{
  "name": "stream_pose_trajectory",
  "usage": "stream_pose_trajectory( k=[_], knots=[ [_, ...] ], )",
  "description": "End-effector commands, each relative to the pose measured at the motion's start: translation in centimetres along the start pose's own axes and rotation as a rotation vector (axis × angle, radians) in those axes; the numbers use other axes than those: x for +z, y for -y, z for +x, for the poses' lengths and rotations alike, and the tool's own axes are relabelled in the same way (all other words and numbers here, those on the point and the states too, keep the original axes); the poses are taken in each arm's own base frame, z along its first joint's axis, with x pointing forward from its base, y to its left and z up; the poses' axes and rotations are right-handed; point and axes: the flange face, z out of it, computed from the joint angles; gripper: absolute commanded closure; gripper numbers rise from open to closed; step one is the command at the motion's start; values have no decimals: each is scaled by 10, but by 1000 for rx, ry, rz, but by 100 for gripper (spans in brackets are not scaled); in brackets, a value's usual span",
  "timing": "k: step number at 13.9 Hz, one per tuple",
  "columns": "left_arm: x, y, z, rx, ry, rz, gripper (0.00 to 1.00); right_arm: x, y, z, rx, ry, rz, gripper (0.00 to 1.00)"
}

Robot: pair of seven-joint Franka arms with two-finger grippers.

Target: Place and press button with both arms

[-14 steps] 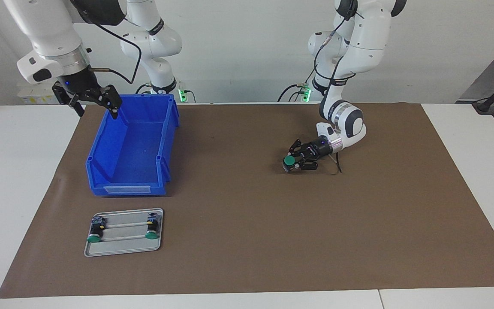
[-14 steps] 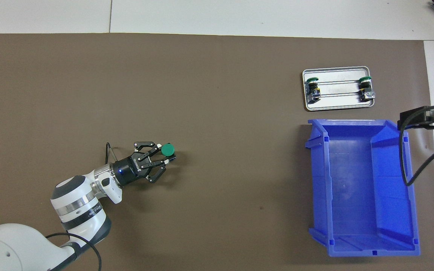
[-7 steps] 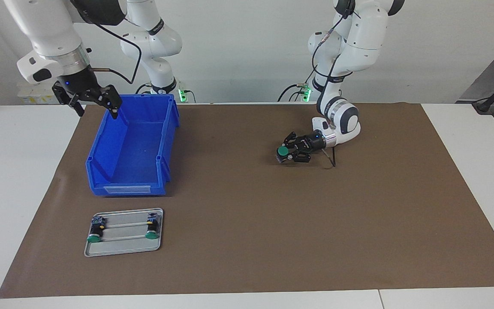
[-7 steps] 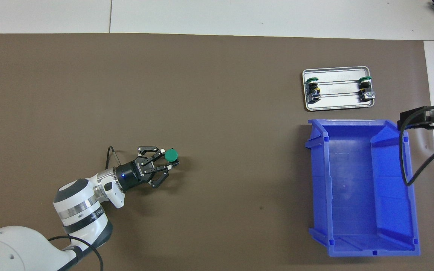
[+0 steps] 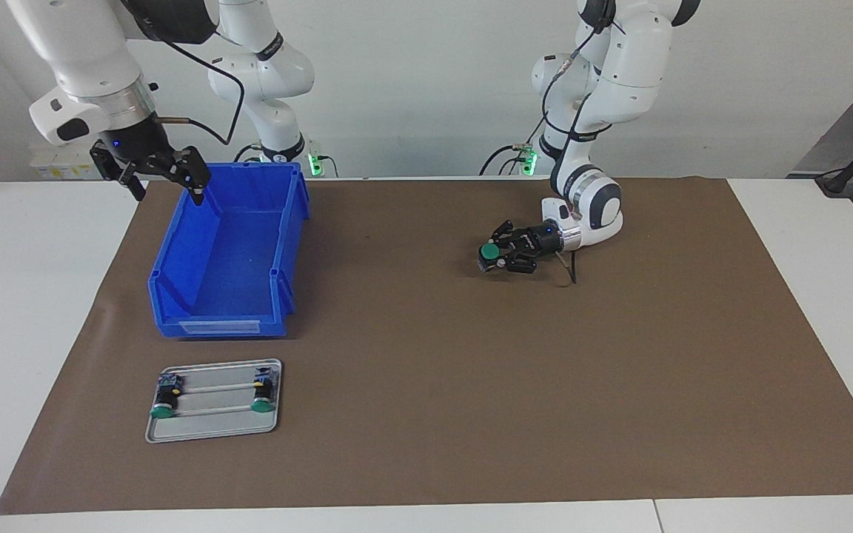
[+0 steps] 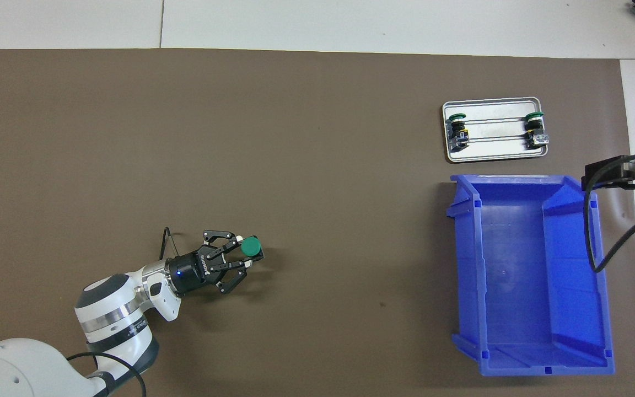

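Across the facing view, the left gripper (image 5: 497, 257) lies low over the brown mat (image 5: 471, 385), toward the left arm's end of the table, clenched around the button (image 5: 489, 253); the green cap faces up and the black body sits between the fingers. Whether the button touches the mat cannot be told. The right gripper (image 5: 164, 172) hangs in the air over the rim of the blue bin (image 5: 226, 259) at its outer corner on the tray's side, its fingers spread and holding nothing. A pale label strip runs along the bin's outer wall farthest from the robots, but nothing on it can be read. Farther from the robots than the bin lies the grey metal tray (image 5: 213, 427), carrying two more buttons (image 5: 164, 403), each with a green cap. From the overhead view, the left gripper (image 6: 243, 255) reaches in from the left arm's side, its fingers closed on the button (image 6: 250, 247) with the round green cap uppermost; white lettering runs along the gripper's black body but is too small to read. The right gripper (image 6: 626, 173) shows only as a dark block at the picture's edge, beside the blue bin (image 6: 576, 353). The grey metal tray (image 6: 494, 157) lies just past the bin, its two spare buttons (image 6: 457, 129) at either end.
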Motion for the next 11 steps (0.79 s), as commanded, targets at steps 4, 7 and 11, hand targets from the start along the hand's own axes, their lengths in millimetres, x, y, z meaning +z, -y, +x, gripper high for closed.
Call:
stream_pose_trajectory(
  k=[4, 7, 11],
  knots=[
    [-11, -16, -16, 239, 61, -2, 100, -3, 1, -5, 4, 3, 9, 0],
    [-14, -17, -20, 251, 92, -17, 100, -3, 1, -5, 4, 3, 9, 0],
    [-17, -19, -26, 253, 131, -19, 100, -3, 1, -5, 4, 3, 9, 0]
  ],
)
